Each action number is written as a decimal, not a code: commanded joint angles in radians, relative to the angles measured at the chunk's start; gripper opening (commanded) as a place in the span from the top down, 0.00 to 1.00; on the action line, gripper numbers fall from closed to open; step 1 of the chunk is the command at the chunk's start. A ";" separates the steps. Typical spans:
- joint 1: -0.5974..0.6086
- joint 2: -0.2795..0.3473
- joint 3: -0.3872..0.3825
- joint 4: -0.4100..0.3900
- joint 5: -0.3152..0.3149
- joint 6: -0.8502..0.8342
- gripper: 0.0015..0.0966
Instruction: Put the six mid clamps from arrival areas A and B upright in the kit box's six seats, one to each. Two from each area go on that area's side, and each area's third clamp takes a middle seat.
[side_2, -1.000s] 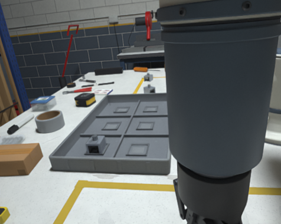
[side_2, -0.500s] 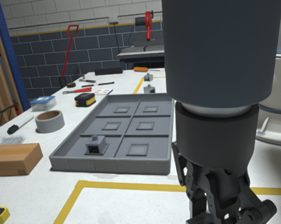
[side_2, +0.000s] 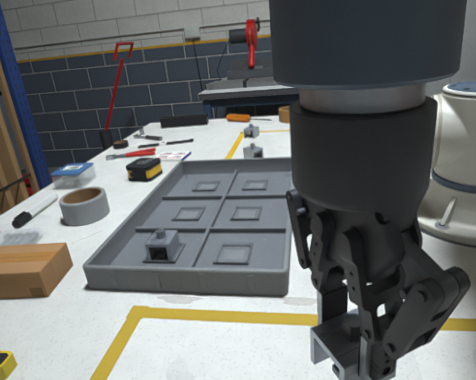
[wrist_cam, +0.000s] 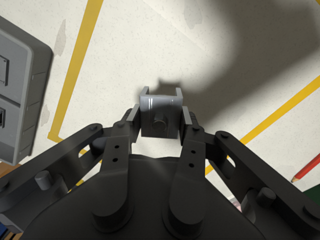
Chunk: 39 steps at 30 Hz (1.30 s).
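Note:
My gripper [wrist_cam: 159, 121] [side_2: 350, 345] hangs over the near yellow-taped arrival area, just in front of the kit box [side_2: 200, 225]. A grey mid clamp [wrist_cam: 160, 116] [side_2: 334, 342] sits between my fingers, its bolt head facing the wrist camera and its two prongs pointing away. The kit box has six seats; one clamp [side_2: 161, 245] stands upright in the near left seat and the other five seats are empty. Two more clamps [side_2: 251, 131] [side_2: 253, 150] stand on the table beyond the box, next to a yellow line. My gripper is closed on the clamp between its fingers.
The kit box's near wall lies just ahead of my gripper. A cardboard box [side_2: 31, 269], a tape roll [side_2: 84, 204], a marker [side_2: 33, 211] and a tape measure [side_2: 144, 169] lie left of it. A red pencil [wrist_cam: 307, 168] lies at the right.

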<state>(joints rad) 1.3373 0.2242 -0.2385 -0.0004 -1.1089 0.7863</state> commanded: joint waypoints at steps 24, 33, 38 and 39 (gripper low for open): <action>-0.588 -0.134 -0.150 0.001 0.019 0.075 0.93; -0.640 -0.130 -0.145 0.001 0.018 0.090 0.93; -0.641 -0.114 -0.172 0.001 0.061 0.091 0.93; -0.642 -0.106 -0.184 0.001 0.079 0.091 0.93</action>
<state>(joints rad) 0.6954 0.1165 -0.4211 0.0004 -1.0302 0.8771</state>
